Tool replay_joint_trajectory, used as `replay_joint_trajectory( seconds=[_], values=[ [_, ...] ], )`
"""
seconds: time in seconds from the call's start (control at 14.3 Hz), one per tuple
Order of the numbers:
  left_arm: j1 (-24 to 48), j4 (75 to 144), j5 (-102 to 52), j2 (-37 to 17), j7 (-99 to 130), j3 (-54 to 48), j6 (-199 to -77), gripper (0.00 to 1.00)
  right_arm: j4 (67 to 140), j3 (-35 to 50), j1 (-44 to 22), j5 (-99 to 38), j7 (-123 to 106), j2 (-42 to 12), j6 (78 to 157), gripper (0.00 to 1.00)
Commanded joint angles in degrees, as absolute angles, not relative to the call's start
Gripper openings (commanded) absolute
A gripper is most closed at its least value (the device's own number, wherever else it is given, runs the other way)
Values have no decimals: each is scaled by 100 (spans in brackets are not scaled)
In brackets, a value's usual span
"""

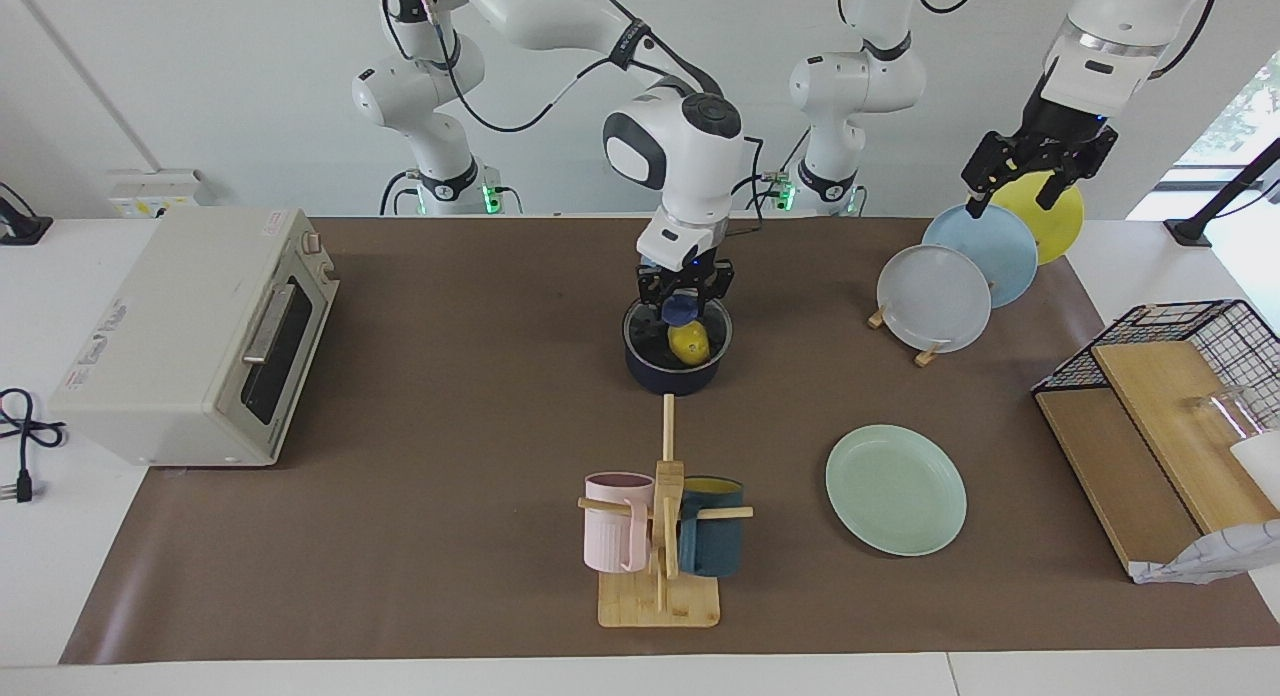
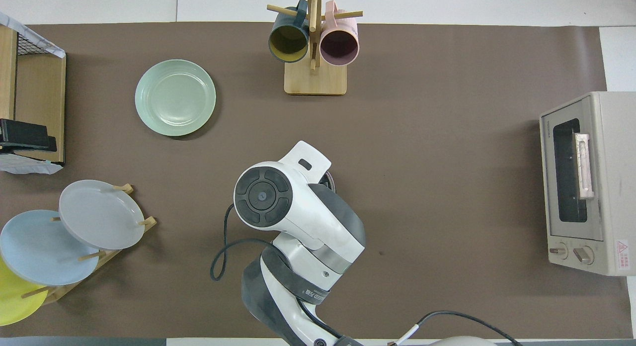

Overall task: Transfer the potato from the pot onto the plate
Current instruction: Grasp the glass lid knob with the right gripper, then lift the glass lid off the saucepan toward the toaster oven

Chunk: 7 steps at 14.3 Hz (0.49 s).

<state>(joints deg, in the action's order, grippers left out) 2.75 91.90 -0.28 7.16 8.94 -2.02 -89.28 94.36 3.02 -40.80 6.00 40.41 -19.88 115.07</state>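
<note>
The dark navy pot [image 1: 676, 374] stands mid-table, on the side nearer the robots. The yellow potato [image 1: 689, 343] lies inside it. My right gripper [image 1: 685, 311] hangs straight down into the pot's mouth, just above the potato. In the overhead view my right arm [image 2: 288, 207] hides the pot and the potato. The mint-green plate [image 1: 896, 489] lies flat and bare, farther from the robots and toward the left arm's end; it also shows in the overhead view [image 2: 175, 97]. My left gripper [image 1: 1012, 181] is open and empty, raised over the plate rack.
A rack holds a grey-white plate [image 1: 933, 298], a light blue plate [image 1: 995, 246] and a yellow plate [image 1: 1055, 216]. A mug tree [image 1: 662, 536] with a pink and a teal mug stands farther out than the pot. A toaster oven [image 1: 195, 336] and a wire basket [image 1: 1190, 356] stand at the table's ends.
</note>
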Motion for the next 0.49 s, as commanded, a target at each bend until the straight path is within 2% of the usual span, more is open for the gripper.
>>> replay_joint_trajectory(
  seconds=[0.0, 0.07, 0.42],
  values=[
    [334, 9308, -9, 809, 905, -176, -9053, 45, 9160, 334, -3859, 607, 3711, -1749, 11111, 51],
    [325, 9299, -52, 800, 870, -176, -9044, 0, 8949, 325, -3737, 589, 3483, -1740, 10866, 51],
    [325, 9299, -167, 800, 888, -167, -9114, 0, 8868, 325, -2622, 449, 1929, -1354, 10240, 51]
  ],
)
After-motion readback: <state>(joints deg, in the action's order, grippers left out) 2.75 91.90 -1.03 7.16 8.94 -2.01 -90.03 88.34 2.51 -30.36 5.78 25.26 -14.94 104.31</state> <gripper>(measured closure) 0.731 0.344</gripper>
